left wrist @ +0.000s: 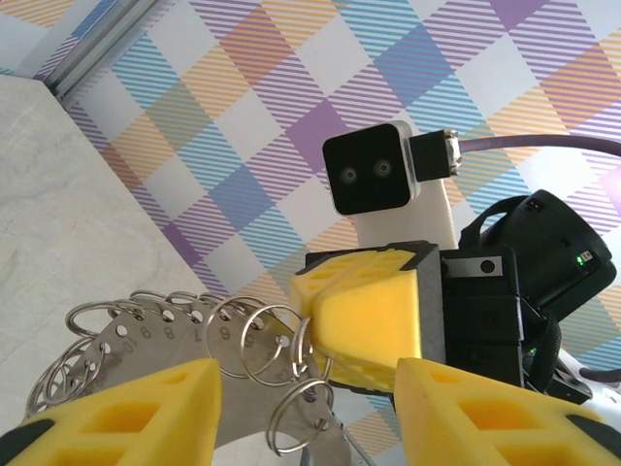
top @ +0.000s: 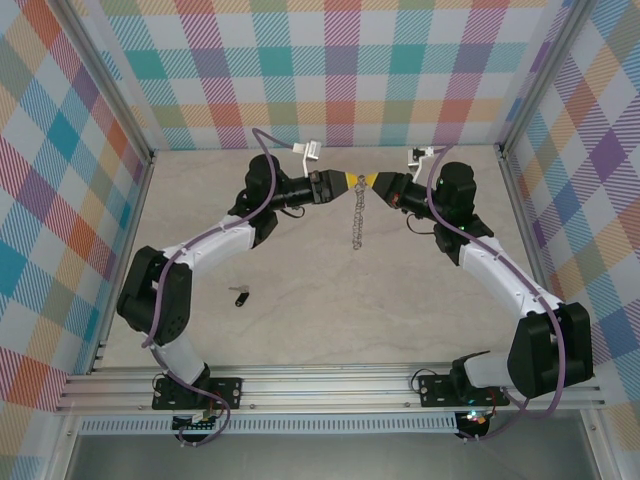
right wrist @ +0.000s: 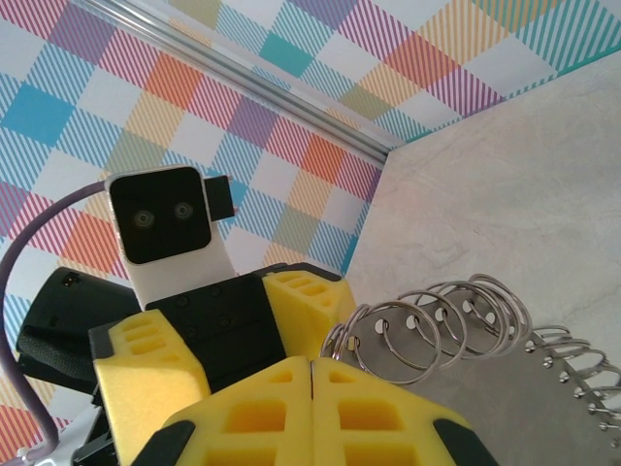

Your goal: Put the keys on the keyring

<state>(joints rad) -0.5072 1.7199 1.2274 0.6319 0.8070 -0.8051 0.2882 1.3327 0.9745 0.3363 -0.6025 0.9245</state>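
Keyring, a thin silver-grey metal hoop with a bumpy edge, hangs edge-on in the top view from the right gripper, long axis pointing down from the pinch. The tiny black-headed key lies on the table well apart, back towards the left arm's base, its heading too small to tell. From the left wrist we note the left gripper with fingers apart, ring edge just ahead. From the right wrist we note the right gripper's yellow fingers together, clamped on the keyring.
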